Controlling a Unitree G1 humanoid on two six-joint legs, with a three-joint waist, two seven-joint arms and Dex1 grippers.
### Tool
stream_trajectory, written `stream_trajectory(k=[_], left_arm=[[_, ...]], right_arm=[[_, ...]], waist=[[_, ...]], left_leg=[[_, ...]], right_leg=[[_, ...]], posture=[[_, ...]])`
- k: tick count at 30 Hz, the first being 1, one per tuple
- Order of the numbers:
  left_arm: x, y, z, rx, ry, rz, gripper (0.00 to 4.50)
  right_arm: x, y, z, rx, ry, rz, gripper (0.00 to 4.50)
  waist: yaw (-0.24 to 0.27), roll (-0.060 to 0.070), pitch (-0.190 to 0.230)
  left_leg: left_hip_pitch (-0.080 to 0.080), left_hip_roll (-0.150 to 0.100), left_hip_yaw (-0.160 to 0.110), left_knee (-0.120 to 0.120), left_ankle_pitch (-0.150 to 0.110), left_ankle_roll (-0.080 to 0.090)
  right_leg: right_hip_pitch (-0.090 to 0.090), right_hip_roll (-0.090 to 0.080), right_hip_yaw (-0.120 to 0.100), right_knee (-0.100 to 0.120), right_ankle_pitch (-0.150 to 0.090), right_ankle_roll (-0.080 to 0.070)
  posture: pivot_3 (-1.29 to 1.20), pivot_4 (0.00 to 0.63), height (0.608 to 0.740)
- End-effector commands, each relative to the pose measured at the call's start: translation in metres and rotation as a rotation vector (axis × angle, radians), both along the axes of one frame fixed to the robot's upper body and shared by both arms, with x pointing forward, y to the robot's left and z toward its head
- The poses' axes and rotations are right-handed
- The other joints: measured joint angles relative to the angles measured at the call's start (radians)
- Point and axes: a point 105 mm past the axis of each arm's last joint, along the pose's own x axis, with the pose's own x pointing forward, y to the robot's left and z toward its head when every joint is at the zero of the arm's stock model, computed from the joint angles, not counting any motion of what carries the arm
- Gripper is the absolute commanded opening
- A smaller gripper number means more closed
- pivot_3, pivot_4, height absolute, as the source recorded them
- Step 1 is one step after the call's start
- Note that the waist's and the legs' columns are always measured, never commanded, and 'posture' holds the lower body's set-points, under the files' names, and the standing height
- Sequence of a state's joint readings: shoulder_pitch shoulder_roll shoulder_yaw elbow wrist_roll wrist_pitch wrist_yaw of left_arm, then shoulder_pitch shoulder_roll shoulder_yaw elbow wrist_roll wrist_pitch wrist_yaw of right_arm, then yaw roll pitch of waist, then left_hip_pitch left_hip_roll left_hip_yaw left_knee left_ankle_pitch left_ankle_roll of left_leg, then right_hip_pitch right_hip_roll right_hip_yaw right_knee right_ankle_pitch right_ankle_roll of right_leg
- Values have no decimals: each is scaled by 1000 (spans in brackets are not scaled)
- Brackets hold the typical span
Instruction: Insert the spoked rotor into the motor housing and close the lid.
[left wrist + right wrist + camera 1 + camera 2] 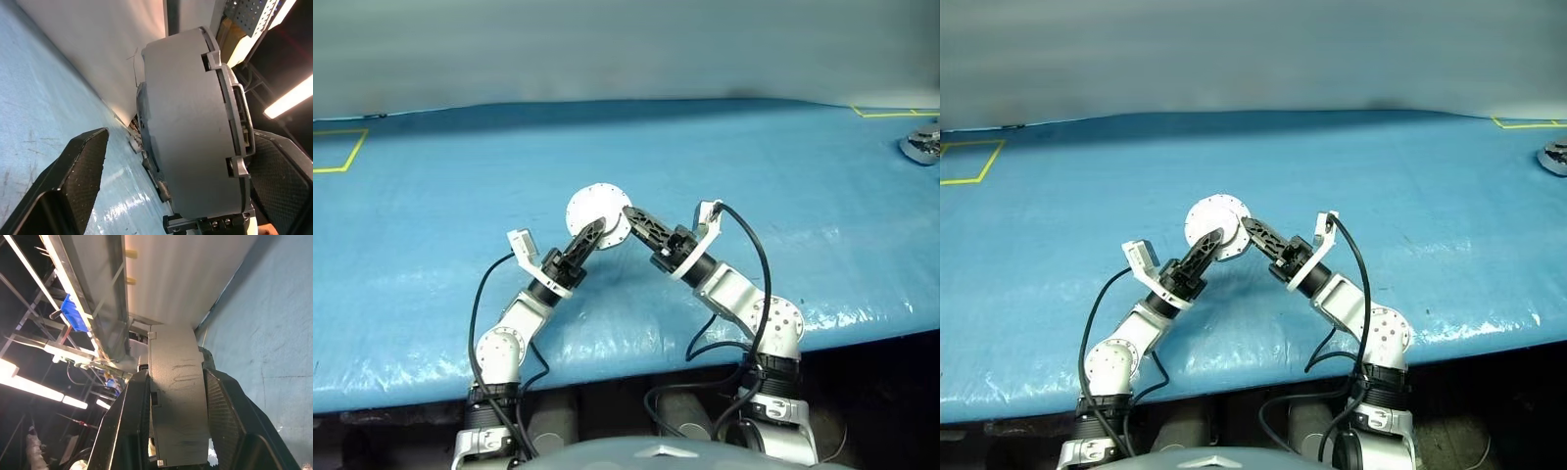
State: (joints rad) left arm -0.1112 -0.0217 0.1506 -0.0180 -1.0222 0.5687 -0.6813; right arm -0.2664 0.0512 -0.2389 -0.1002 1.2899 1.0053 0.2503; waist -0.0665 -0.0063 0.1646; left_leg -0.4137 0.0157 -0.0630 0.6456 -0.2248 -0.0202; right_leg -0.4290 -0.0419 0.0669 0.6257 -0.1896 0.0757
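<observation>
The motor housing (597, 208) is held up above the blue table, and its pale round face with small holes along the rim is turned toward me. My right gripper (631, 215) is shut on it, one finger (230, 421) on each flat face of the grey drum (178, 401). My left gripper (592, 233) stands open from the other side. The housing (190, 137) lies between its fingers (73, 181), with a gap at that finger. I cannot make out the spoked rotor or the lid.
A small silver metal part (922, 145) lies at the far right edge of the table, too small to tell what it is. Yellow tape marks a square at the far left (337, 152) and a corner at the far right (891, 113).
</observation>
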Motion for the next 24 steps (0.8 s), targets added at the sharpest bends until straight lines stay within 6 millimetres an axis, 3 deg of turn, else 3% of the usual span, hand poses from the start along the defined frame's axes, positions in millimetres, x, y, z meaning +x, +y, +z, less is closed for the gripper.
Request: stream_trajectory(k=[1,7,13,24], left_arm=[[2,-4,5,-4,-24,-4,4467],[5,-5,6,-14,-23,6,4467],[6,1,3,-31,-11,27,2680],[11,8,-5,-18,39,97,2659]], right_arm=[[-13,8,32,83,-135,61,1339],[-18,12,29,70,-137,82,1339],[-15,11,28,67,-129,70,1339],[-6,7,18,8,-133,33,1339]], waist=[[0,0,0],[0,0,0],[0,-1,0],[0,-1,0]], left_leg=[[0,0,0,0,0,0],[0,0,0,0,0,0],[-1,0,0,1,0,0],[0,0,0,1,0,0]], right_leg=[[0,0,0,0,0,0],[0,0,0,0,0,0],[0,0,0,0,0,0],[0,0,0,0,0,0]], posture=[[0,150,740],[0,150,740],[0,150,740],[0,150,740]])
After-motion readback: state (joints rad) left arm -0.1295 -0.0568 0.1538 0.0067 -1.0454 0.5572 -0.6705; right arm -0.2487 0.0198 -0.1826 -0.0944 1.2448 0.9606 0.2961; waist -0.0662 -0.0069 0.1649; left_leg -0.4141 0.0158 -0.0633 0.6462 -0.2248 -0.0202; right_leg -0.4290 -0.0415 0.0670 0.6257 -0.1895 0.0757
